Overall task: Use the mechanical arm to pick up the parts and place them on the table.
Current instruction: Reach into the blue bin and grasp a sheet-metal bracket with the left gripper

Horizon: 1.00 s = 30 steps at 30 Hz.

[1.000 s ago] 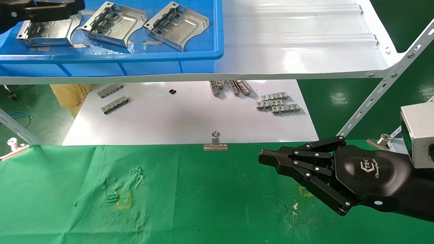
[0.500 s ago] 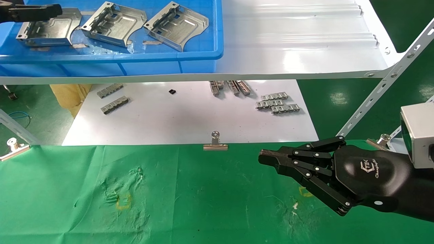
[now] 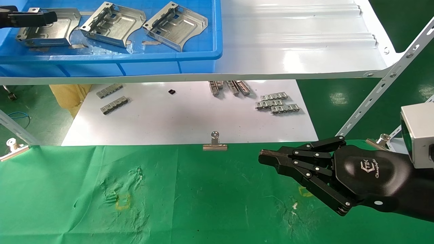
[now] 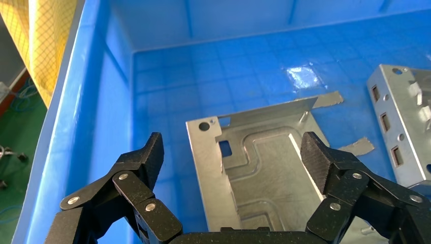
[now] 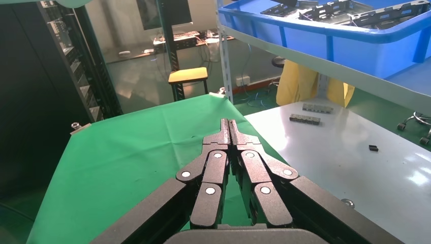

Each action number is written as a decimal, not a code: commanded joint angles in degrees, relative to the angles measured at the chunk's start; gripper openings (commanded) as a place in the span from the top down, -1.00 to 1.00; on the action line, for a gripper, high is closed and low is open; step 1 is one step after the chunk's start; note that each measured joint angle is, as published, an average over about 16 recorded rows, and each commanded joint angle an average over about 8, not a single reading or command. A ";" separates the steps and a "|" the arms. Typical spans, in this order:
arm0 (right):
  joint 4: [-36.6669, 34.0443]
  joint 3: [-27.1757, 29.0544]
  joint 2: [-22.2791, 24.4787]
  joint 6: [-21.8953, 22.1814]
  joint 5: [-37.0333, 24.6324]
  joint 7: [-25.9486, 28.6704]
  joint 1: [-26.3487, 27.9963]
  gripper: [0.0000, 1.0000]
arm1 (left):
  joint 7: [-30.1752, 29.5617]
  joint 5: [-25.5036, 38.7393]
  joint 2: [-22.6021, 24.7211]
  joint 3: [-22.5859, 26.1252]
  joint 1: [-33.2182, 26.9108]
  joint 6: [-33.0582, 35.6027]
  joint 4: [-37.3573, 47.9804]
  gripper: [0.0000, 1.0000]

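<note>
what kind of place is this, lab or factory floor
Probably a factory or workshop test cell: stamped metal brackets sit in a blue bin on a steel-framed shelf, above a green cloth table, with glossy green floor beyond.

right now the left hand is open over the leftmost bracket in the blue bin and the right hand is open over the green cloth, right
Not quite. The right hand is shut, its fingertips pressed together in the right wrist view, over the green cloth. The rest holds: the left hand is open, its fingers either side of the left edge of the leftmost bracket in the blue bin.
</note>
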 commanded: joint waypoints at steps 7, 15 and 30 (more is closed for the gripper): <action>0.00 0.00 0.00 0.00 0.00 0.00 0.00 1.00 | -4.08 1.88 -0.72 1.15 0.83 -0.24 -2.03 1.00; 0.00 0.00 0.00 0.00 0.00 0.00 0.00 1.00 | -7.37 2.70 -1.84 1.73 2.42 -0.11 -5.49 1.00; 0.00 0.00 0.00 0.00 0.00 0.00 0.00 1.00 | -12.02 4.01 -3.71 2.30 5.05 -1.35 -11.51 1.00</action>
